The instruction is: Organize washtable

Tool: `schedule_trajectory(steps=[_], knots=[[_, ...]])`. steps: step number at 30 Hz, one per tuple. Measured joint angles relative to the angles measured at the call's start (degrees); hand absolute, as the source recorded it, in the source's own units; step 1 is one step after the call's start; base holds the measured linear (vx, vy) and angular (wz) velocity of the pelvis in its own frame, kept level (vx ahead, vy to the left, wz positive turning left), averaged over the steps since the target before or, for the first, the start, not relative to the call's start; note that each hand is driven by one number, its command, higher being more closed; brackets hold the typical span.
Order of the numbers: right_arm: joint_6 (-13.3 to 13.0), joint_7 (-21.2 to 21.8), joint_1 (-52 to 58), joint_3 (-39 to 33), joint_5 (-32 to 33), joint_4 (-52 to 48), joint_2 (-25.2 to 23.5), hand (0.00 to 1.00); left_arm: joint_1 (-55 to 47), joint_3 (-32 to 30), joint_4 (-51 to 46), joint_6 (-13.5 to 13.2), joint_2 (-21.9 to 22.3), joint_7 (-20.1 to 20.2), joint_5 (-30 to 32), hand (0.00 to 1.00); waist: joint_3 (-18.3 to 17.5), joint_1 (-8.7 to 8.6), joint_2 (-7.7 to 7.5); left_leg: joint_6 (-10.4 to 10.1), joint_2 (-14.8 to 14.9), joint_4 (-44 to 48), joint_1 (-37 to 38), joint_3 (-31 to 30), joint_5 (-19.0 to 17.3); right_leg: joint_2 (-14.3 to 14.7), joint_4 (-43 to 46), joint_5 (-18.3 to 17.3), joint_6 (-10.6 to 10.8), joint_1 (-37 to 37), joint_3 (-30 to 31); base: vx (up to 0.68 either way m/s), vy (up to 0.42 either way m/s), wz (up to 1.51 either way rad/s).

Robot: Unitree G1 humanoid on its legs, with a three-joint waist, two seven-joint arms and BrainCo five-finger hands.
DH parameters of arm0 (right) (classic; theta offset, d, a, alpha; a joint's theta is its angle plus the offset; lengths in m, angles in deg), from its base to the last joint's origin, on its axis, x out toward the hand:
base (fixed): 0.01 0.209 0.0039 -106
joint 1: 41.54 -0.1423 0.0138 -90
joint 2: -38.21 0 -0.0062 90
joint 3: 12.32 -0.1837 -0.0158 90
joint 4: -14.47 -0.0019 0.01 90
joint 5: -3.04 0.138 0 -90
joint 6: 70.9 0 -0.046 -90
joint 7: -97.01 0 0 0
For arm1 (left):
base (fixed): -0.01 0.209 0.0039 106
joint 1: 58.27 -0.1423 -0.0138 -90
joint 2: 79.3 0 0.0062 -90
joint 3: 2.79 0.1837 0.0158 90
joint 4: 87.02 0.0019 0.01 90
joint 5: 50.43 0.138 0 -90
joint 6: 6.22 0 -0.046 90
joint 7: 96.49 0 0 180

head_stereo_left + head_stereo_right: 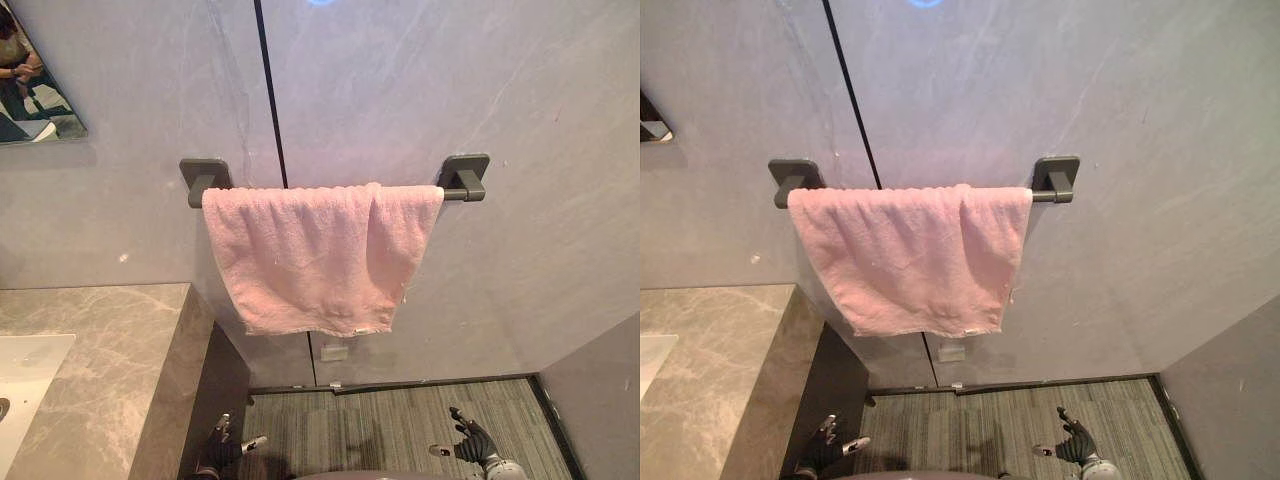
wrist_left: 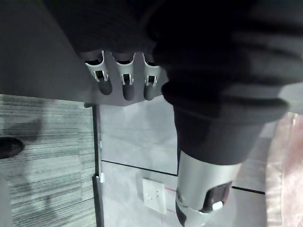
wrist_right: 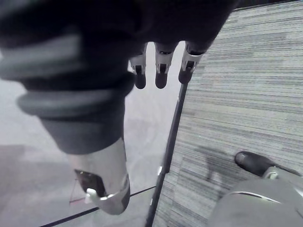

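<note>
Pink towel is hanging over the wall rail beside the table; left hand and right hand are hovering low, fingers loosely straight, holding nothing.

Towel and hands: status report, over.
Left hand open, empty, low beside the counter. Right hand open, empty, low over the floor. Pink towel draped over the wall bar, untouched. Nothing between hands and towel.
</note>
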Motion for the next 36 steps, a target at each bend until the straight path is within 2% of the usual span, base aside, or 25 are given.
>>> schedule_trajectory(steps=[4,6,10,11,15,16,17,18,20,21,22,23,24,25,26,27,28,29,30,31,32,33,34,35,36], knots=[[0.1,-0.2,-0.1,0.0,0.0,2.7,-0.4,0.00,0.0,-0.5,2.2,0.3,0.3,-1.1,0.0,0.00,0.0,0.23,-0.05,-0.1,0.1,0.0,0.0,0.5,-0.3,0.1,0.0,-0.1,0.0,-0.2,0.3,0.00,-0.002,-0.03],[0.2,-0.5,-0.1,0.0,0.0,3.0,-0.9,0.00,0.0,-0.6,2.5,0.3,0.8,-1.1,0.0,0.00,0.2,1.38,-0.19,-0.1,0.2,0.0,-0.3,1.7,-0.5,0.3,0.6,-0.3,0.0,-1.3,1.6,0.00,0.001,-0.27],[0.2,-1.2,-0.9,0.1,0.0,2.9,-2.0,0.00,0.2,-0.7,2.4,0.3,2.4,-1.2,-0.1,0.00,0.7,2.13,-0.50,0.0,0.2,1.5,-2.2,3.5,-1.4,0.1,3.6,-1.0,0.1,-4.6,3.4,0.01,0.007,-0.28],[0.3,-1.3,-1.5,0.5,0.0,2.7,-2.4,0.00,0.8,-0.6,2.1,0.3,2.5,-1.2,-0.2,0.00,1.6,2.88,-0.59,0.0,0.6,4.2,-3.4,4.4,-3.0,0.0,6.6,-2.2,0.2,-6.3,4.4,-0.01,-0.015,-0.30],[0.4,-1.4,-2.8,4.0,0.1,-0.8,-2.7,0.00,3.0,-0.3,-0.7,0.4,1.8,-2.4,-0.6,0.00,3.1,3.01,-1.96,0.0,1.9,14.0,-11.3,4.0,-6.7,-0.4,15.1,-4.7,1.1,-12.9,5.7,-0.05,-0.021,0.04],[0.4,-1.5,-3.0,4.5,0.2,-2.3,-3.0,0.00,4.4,-0.2,-1.6,0.6,1.8,-2.7,-0.9,0.00,3.6,3.00,-1.81,0.1,2.7,15.1,-12.7,2.7,-6.8,-0.3,21.0,-7.2,1.4,-14.6,6.3,-0.01,-0.047,0.67],[0.4,-1.4,-2.5,4.7,0.3,-3.0,-3.5,0.00,5.6,0.2,-2.4,0.6,1.7,-3.4,-1.1,0.00,3.8,3.05,-1.97,0.0,2.4,17.0,-14.1,0.4,-6.8,-1.5,28.9,-10.2,1.6,-15.0,6.4,0.00,-0.088,0.88],[0.4,-1.5,-2.1,4.8,0.3,-3.4,-4.0,0.00,5.8,0.3,-3.2,0.6,1.5,-3.4,-1.2,0.00,3.6,3.04,-2.23,0.0,2.2,18.0,-15.1,-0.8,-6.8,-2.3,31.7,-11.4,2.0,-14.8,6.6,0.02,-0.176,1.07],[0.4,-1.5,-1.9,6.0,0.8,-4.5,-4.4,0.00,6.4,0.1,-5.4,0.6,1.3,-3.7,-2.3,0.00,2.7,3.27,-3.91,-0.4,1.8,21.7,-19.1,-4.1,-6.6,-4.5,37.5,-14.3,3.4,-13.4,9.2,-0.01,-0.320,1.11],[0.4,-1.8,-3.0,6.1,1.3,-4.7,-4.4,0.00,6.9,-0.1,-5.4,0.8,1.5,-4.3,-2.8,0.00,2.6,4.39,-4.56,-1.6,2.0,23.7,-21.7,-5.6,-5.8,-4.7,37.4,-16.7,5.0,-12.4,11.3,-0.12,-0.415,0.95],[0.4,-2.3,-3.9,6.0,1.4,-4.6,-4.1,0.00,6.9,-0.1,-5.3,1.0,1.6,-4.6,-2.8,0.00,2.8,4.83,-4.68,-2.8,2.4,23.6,-22.0,-6.5,-4.9,-3.4,36.3,-17.9,3.9,-11.6,11.5,-0.12,-0.287,0.59],[0.5,-2.5,-4.4,6.0,1.5,-4.5,-3.6,0.00,6.7,-0.2,-5.2,1.2,2.5,-4.8,-2.9,0.00,2.7,5.55,-3.70,-3.5,3.2,22.7,-22.0,-6.6,-4.2,-2.3,35.0,-18.0,3.7,-11.4,11.5,-0.21,-0.271,0.19],[0.7,-2.5,-5.7,6.3,2.0,-4.5,-2.7,0.00,5.9,0.0,-5.2,1.2,4.5,-5.0,-3.6,0.00,2.8,7.17,-2.24,-3.7,4.6,20.4,-22.1,-6.6,-1.8,-0.5,31.2,-18.9,2.9,-10.1,11.5,-0.24,-0.250,0.11],[0.7,-2.8,-6.9,6.3,2.8,-4.5,-2.2,0.00,5.6,0.5,-5.1,1.2,5.2,-5.4,-4.8,0.00,2.6,7.66,-1.71,-3.9,5.0,19.0,-22.8,-6.6,0.5,-0.6,29.7,-20.9,1.8,-10.0,10.9,-0.29,-0.313,0.16],[0.7,-2.9,-7.8,6.4,3.1,-4.8,-1.9,0.00,5.5,1.0,-5.1,1.2,5.6,-5.9,-5.3,0.00,2.7,7.83,-1.79,-4.3,5.1,17.7,-23.7,-6.6,2.0,-0.3,28.8,-22.5,0.4,-10.6,10.1,-0.27,-0.288,0.68],[0.7,-3.6,-9.0,6.3,3.6,-5.1,-1.1,0.00,5.5,2.2,-4.8,1.3,6.8,-6.1,-6.6,0.00,3.3,7.32,0.48,-4.3,6.3,14.4,-24.8,-8.5,5.9,1.5,28.7,-22.7,-1.5,-11.4,6.6,-0.28,-0.248,0.87],[0.7,-3.8,-9.0,6.3,3.7,-5.1,-0.9,0.00,5.4,2.7,-4.9,1.2,7.1,-6.0,-6.8,0.00,3.8,7.29,0.87,-4.3,6.6,12.5,-24.8,-9.0,8.1,2.4,28.7,-22.4,-2.2,-11.3,4.8,-0.32,-0.265,1.15],[0.7,-4.1,-8.8,6.3,3.8,-5.1,-0.5,0.00,5.1,3.5,-4.9,1.2,7.2,-6.1,-7.2,0.00,4.2,7.12,1.82,-3.1,7.7,10.1,-24.2,-7.7,10.2,3.4,28.3,-21.7,-3.4,-10.7,2.0,-0.26,-0.193,0.85],[0.6,-4.2,-8.7,6.2,3.9,-5.0,-0.3,0.00,5.3,4.1,-4.9,1.2,7.2,-6.1,-7.3,0.00,4.7,6.76,2.52,-2.0,8.6,9.6,-23.9,-5.3,9.8,4.0,28.0,-21.4,-4.0,-10.1,0.2,-0.20,-0.142,0.97],[0.7,-4.8,-9.0,5.9,4.0,-4.4,-0.3,0.00,5.2,4.4,-4.8,1.3,7.0,-6.1,-7.4,0.00,5.6,6.03,2.55,-0.2,9.6,9.5,-23.8,-2.3,7.5,4.0,27.8,-20.9,-4.9,-9.3,-2.4,-0.24,-0.125,0.97],[0.9,-5.0,-9.0,4.6,4.1,-4.3,-1.0,0.00,5.0,4.4,-4.8,1.4,6.9,-6.2,-7.5,0.00,6.1,6.10,1.34,-0.2,9.9,10.8,-23.9,2.4,4.3,2.2,27.4,-20.2,-6.2,-9.1,-5.2,-0.23,-0.102,1.00],[0.9,-5.2,-9.1,3.4,4.6,-4.4,-1.3,0.00,5.1,4.8,-6.1,1.2,6.0,-6.1,-7.7,0.00,6.7,6.04,-0.15,-0.2,8.5,18.8,-24.9,4.0,4.2,-0.3,26.9,-20.0,-6.4,-9.1,-6.8,-0.22,-0.079,0.75],[1.0,-5.4,-9.1,3.1,4.7,-4.4,-1.4,0.00,5.1,4.9,-6.2,1.2,5.8,-6.0,-7.7,0.00,6.9,6.03,-0.64,0.1,7.4,23.2,-25.2,3.5,3.9,-1.3,26.7,-19.7,-6.3,-9.1,-7.3,-0.18,-0.006,0.68],[1.2,-5.9,-8.8,2.2,5.0,-4.4,-1.2,0.00,5.0,4.9,-6.2,1.2,5.9,-6.0,-7.7,0.00,6.4,5.63,-0.28,0.2,5.7,32.2,-24.5,3.0,0.1,-2.7,25.8,-18.7,-5.8,-9.0,-8.5,-0.17,0.042,0.58],[1.3,-6.0,-8.8,1.6,5.6,-4.4,-1.0,0.00,4.9,4.9,-6.1,1.2,5.9,-5.9,-7.8,0.00,6.0,5.60,0.36,-0.3,5.3,35.5,-22.4,3.4,-4.7,-3.1,25.4,-18.0,-5.5,-9.1,-9.3,-0.14,0.076,0.55]])
